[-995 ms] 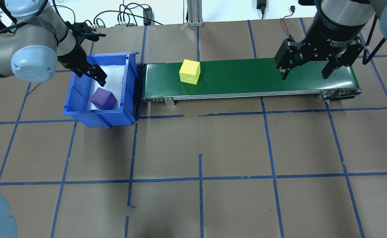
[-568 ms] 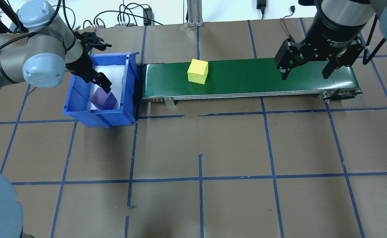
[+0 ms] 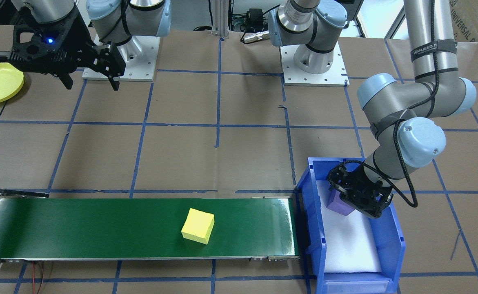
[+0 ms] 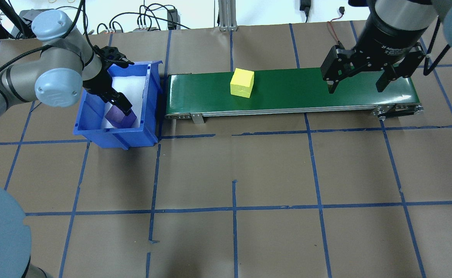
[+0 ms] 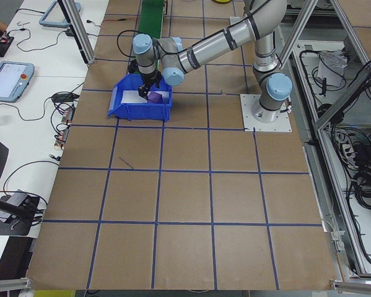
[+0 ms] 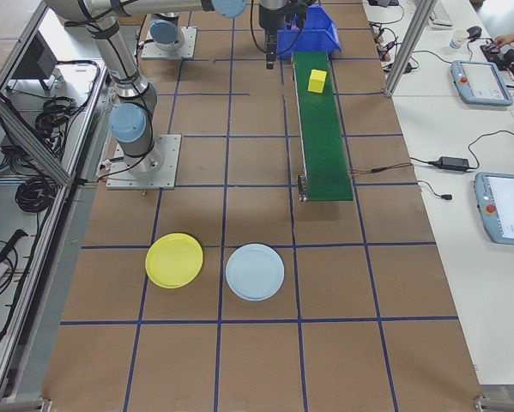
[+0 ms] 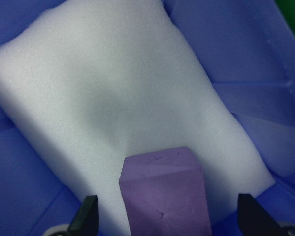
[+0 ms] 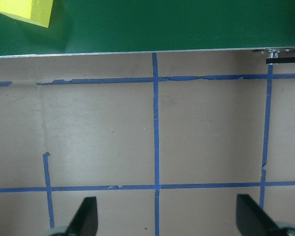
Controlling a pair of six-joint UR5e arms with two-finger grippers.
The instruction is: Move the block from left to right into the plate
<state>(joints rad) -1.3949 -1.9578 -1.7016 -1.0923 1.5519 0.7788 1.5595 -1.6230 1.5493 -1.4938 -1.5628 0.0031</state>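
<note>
Left arm going for the second block while the first one rides the belt

Left end effector (image 7: 164, 223) is down in the blue bin (image 4: 94, 133), fingers spread apart with the purple block (image 7: 164, 196) still below them, not clamped yet, so next it needs to go lower, close and lift. Yellow block (image 4: 242, 82) is mid conveyor (image 4: 287, 96); the right end effector (image 4: 355, 83) hangs unclenched at its 3 o'clock in the overhead view, gripping nothing. Yellow plate (image 6: 174, 260) sits on the bench, well away from the belt.
</note>
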